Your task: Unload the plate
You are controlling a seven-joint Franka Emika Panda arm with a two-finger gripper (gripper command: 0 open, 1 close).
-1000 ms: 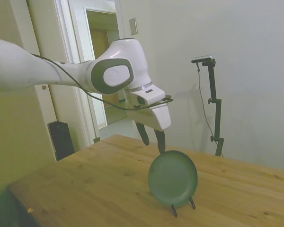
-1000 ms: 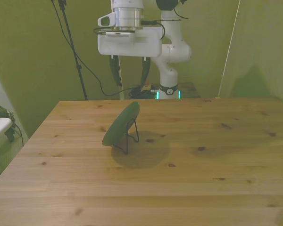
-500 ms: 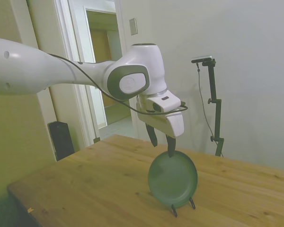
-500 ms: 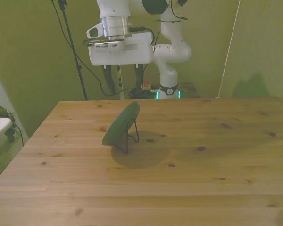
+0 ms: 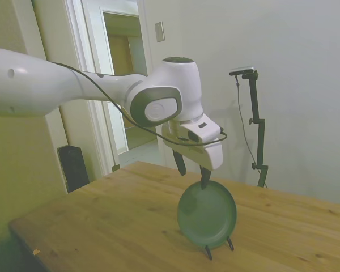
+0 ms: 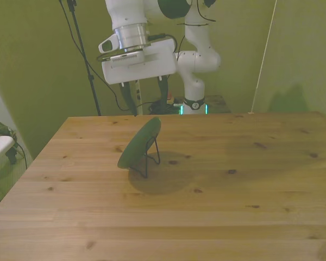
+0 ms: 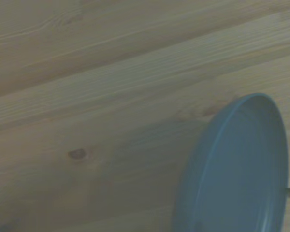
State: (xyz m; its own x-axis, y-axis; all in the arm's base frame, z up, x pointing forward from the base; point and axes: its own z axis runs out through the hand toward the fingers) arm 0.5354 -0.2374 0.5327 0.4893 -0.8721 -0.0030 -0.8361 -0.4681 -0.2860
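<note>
The dull green plate (image 5: 207,214) leans upright in a thin black wire stand (image 5: 218,247) on the wooden table (image 5: 102,221). In the front view the plate (image 6: 140,143) is seen edge-on, tilted back against the stand (image 6: 151,157). My gripper (image 5: 192,173) hangs open just above the plate's top rim, tilted, with nothing between its fingers. In the side view one fingertip overlaps the rim; whether it touches cannot be told. In the front view the gripper (image 6: 149,104) sits above and behind the plate's upper edge. The wrist view shows the plate (image 7: 237,169) from close by over the table boards.
The table's far left edge (image 5: 17,229) drops off toward a doorway and a black box (image 5: 73,166) on the floor. Bare wood (image 6: 233,190) spreads to the front view's right of the plate.
The gripper has come down and across to the plate's top rim, then tilted a little. The plate and stand have not moved.
</note>
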